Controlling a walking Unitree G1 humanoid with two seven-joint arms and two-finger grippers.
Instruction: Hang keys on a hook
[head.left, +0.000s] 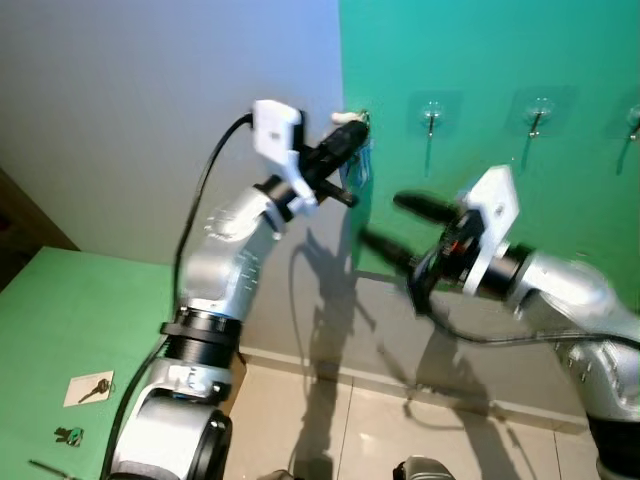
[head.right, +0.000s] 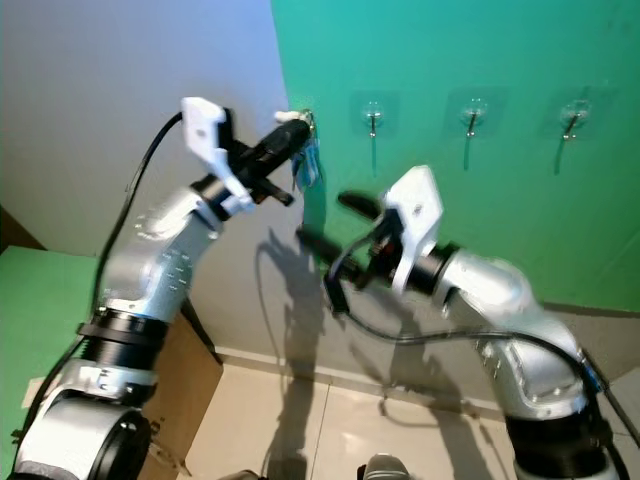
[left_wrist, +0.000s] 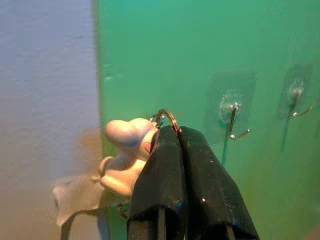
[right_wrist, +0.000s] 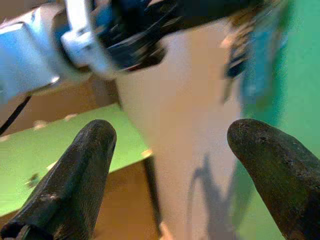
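My left gripper (head.left: 355, 130) is raised to the left edge of the green wall panel (head.left: 480, 60). It is shut on a key ring (left_wrist: 167, 115) that carries a cream figure charm (left_wrist: 125, 150) and a blue tag (head.right: 308, 165) hanging below. Three clear adhesive hooks sit on the panel to the right of the gripper; the nearest hook (head.left: 431, 115) is a short way from the ring, with a second hook (head.left: 538, 112) beyond it. My right gripper (head.left: 382, 220) is open with nothing between its fingers, lower down and pointing left toward the hanging keys.
A green table (head.left: 60, 320) lies at the lower left, with a key on a white card (head.left: 90, 388) and another key (head.left: 68, 435). A cardboard box (head.right: 185, 380) stands beside my left arm. Pale tiled floor (head.left: 350, 420) runs along the wall's base.
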